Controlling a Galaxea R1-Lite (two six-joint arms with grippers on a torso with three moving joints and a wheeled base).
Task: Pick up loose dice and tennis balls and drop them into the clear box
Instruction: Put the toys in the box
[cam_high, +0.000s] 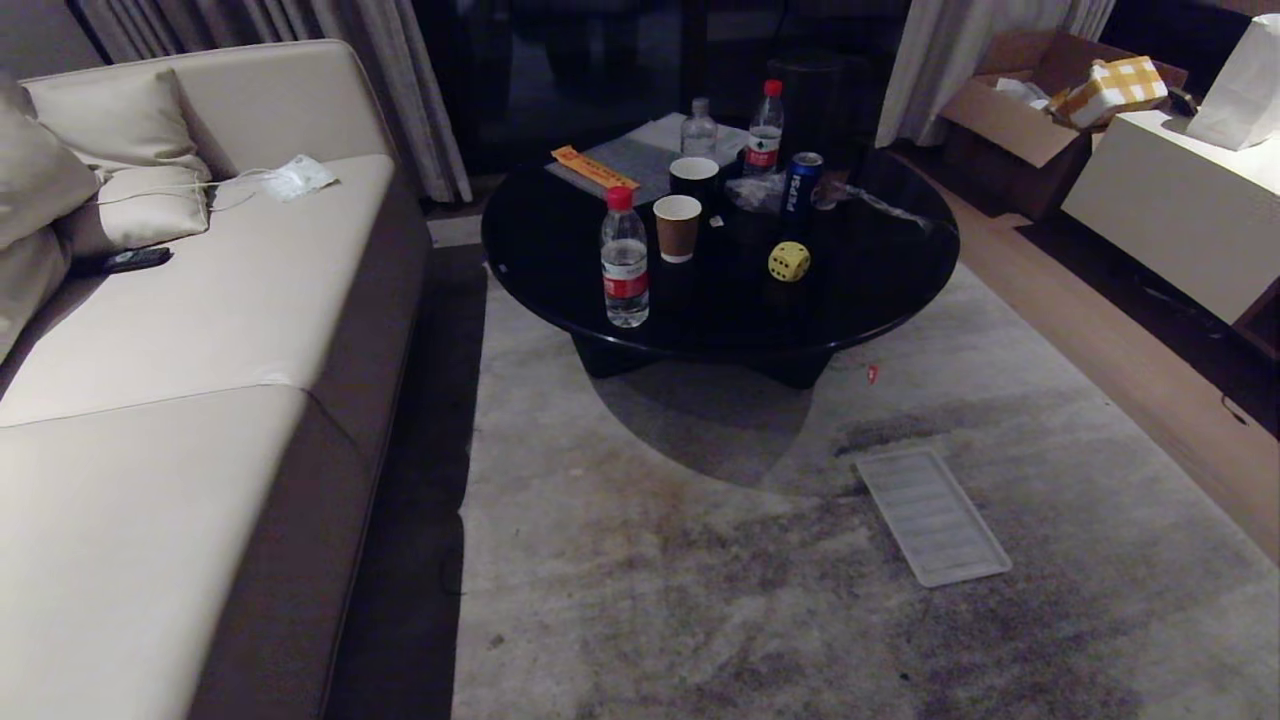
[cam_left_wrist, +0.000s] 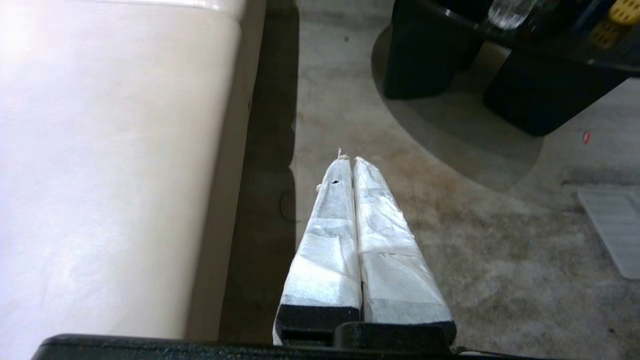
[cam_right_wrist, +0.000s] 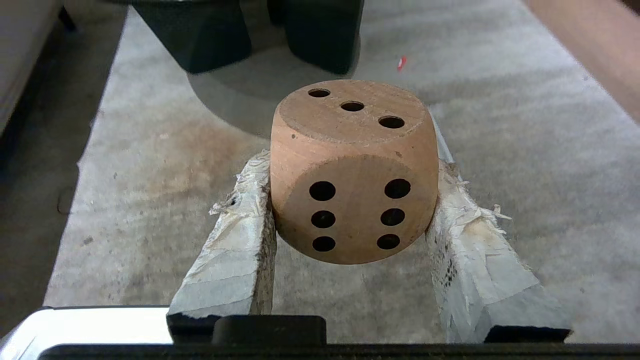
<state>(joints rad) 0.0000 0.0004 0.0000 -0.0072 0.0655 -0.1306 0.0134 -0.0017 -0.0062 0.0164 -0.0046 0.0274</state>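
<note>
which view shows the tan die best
The right wrist view: the tan die fills the middle of it, clamped between the right gripper's taped jaws, with its three-pip and six-pip faces plain. The head view and the left wrist view show none of it; only the yellow die appears there, on the black table.

The tan die (cam_right_wrist: 354, 170) is looking like bare wood, matt and faintly grainy, with dark drilled pips. The right end effector (cam_right_wrist: 350, 210) is showing fingers (cam_right_wrist: 235, 250) wrapped in whitish cloth-like tape, fraying and rough at the edges. The left end effector (cam_left_wrist: 354, 165) is wearing the same wrap, cleaner and smoother. The round tabletop (cam_high: 560, 270) is gleaming glossy black, mirroring what stands on it. The yellow die (cam_high: 789, 261) is looking smooth and slightly shiny. The water bottle (cam_high: 624, 260) is showing clear plastic. The paper cup (cam_high: 677, 228) is looking matt brown. The carpet (cam_high: 700, 560) is reading as short, matt, stained pile. The ribbed lid (cam_high: 932, 515) is looking like translucent plastic. The sofa (cam_high: 200, 330) is showing smooth, leather-like beige.
</note>
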